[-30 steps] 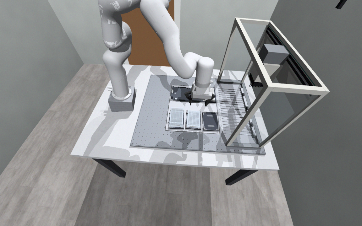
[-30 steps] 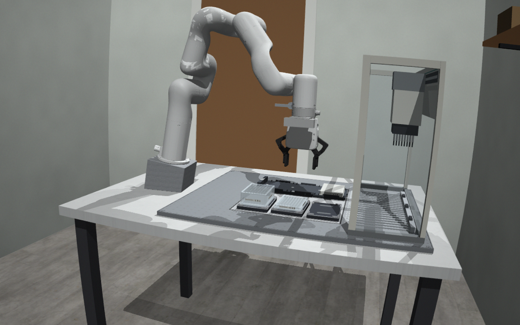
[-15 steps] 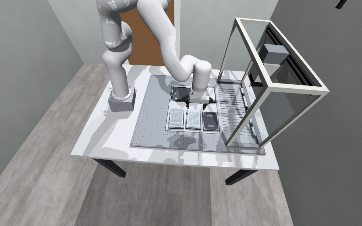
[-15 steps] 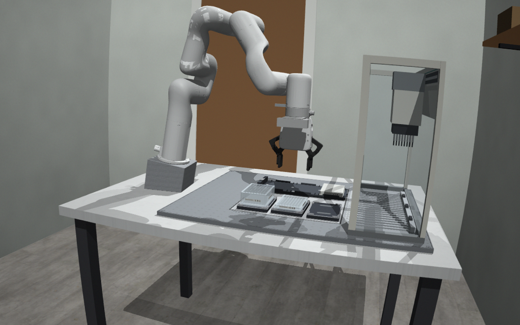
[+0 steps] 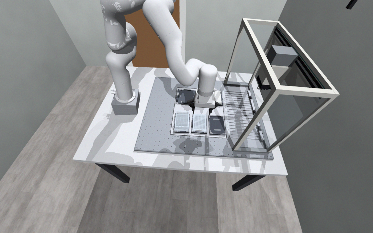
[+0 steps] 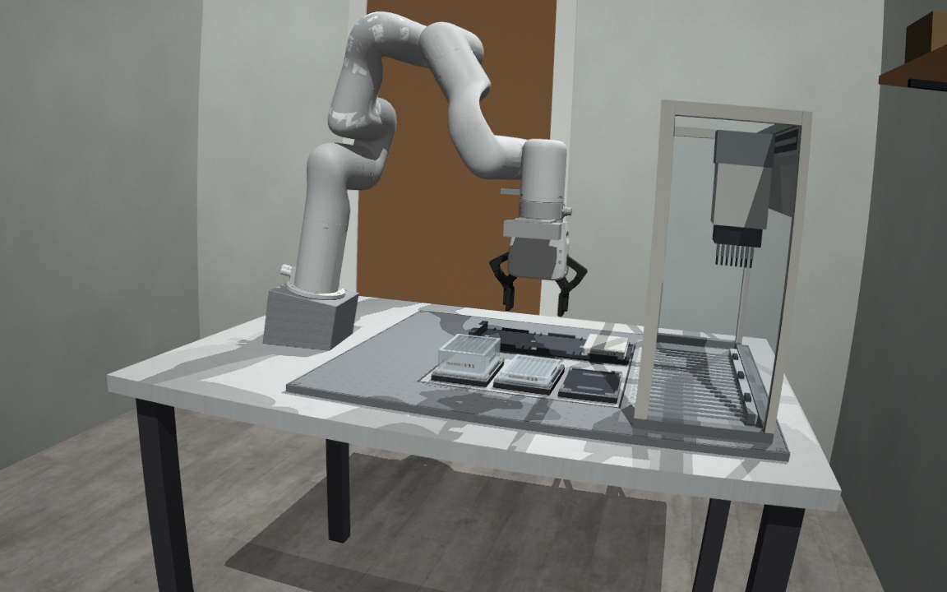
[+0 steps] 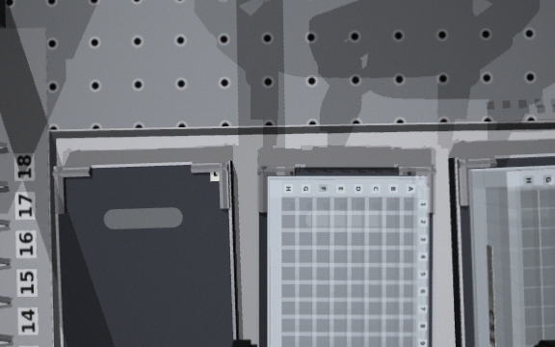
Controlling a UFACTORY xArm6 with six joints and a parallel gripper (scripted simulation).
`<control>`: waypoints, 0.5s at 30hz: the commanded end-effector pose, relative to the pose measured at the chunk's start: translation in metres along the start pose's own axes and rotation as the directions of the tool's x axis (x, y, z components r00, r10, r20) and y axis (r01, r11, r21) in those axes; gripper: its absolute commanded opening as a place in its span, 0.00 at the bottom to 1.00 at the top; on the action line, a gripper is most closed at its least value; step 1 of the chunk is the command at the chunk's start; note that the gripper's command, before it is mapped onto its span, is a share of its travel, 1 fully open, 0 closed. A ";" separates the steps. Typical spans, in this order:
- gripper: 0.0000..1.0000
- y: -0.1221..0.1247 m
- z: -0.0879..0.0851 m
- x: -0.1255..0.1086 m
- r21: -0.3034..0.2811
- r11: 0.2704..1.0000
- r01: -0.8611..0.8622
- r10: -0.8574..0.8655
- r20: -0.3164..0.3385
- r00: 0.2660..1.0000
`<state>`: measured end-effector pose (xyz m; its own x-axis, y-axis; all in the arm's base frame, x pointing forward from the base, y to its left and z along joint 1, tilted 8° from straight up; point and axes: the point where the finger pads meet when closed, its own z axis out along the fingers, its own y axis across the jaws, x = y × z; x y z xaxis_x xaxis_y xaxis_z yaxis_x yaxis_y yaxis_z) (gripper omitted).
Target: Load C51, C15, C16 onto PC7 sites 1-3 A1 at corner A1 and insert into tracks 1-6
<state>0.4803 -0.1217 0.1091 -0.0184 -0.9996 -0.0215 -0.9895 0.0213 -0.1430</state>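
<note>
Item one: the white arm's gripper (image 6: pixel 538 300), its black fingers (image 6: pixel 507 293) spread to their widest and holding nothing, hangs well above the white marbled tabletop (image 6: pixel 256 372).

Item two: the black flat plate carrier PC7 (image 5: pixel 185 95) lies on the pale apron at 12 o'clock from the nest row in the top view. We see one white plate (image 6: pixel 607 345) seated at its end nearest the glass-walled instrument frame (image 6: pixel 652 265). We cannot read that plate's label.

Item three: the nest row. In the wrist view, the clear 96-well plate (image 7: pixel 350 260) sits in the middle nest, directly below the camera. The tall clear deep-well block (image 7: pixel 528 255) stands at 3 o'clock from it. A bare dark nest (image 7: pixel 147 260) lies at 9 o'clock, beside track numbers 14 to 18 (image 7: pixel 26 241).

Item four: in the top view, the fingers hover at 12 o'clock from the 96-well plate, apart from it, between carrier and nest row.
</note>
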 end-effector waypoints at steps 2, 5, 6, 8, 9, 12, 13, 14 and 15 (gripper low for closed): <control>1.00 -0.002 0.007 0.000 0.005 1.000 0.000 0.000 -0.001 1.000; 1.00 -0.002 0.012 0.000 0.005 1.000 0.000 0.000 -0.001 1.000; 1.00 -0.002 0.014 0.000 0.005 1.000 0.000 0.000 -0.001 1.000; 1.00 -0.002 0.016 0.000 0.005 1.000 0.000 0.000 -0.001 1.000; 1.00 -0.002 0.016 0.000 0.005 1.000 0.000 0.000 -0.001 1.000; 1.00 -0.002 0.021 0.000 0.005 1.000 0.000 0.000 -0.001 1.000; 1.00 -0.002 0.022 0.000 0.005 1.000 0.000 0.000 -0.001 1.000; 1.00 -0.002 0.024 0.000 0.005 1.000 0.000 0.000 -0.001 1.000; 1.00 -0.002 0.026 0.000 0.005 1.000 0.000 0.000 -0.001 1.000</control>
<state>0.4835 -0.1213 0.0879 -0.0184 -0.9996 -0.0214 -0.9894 0.0213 -0.1435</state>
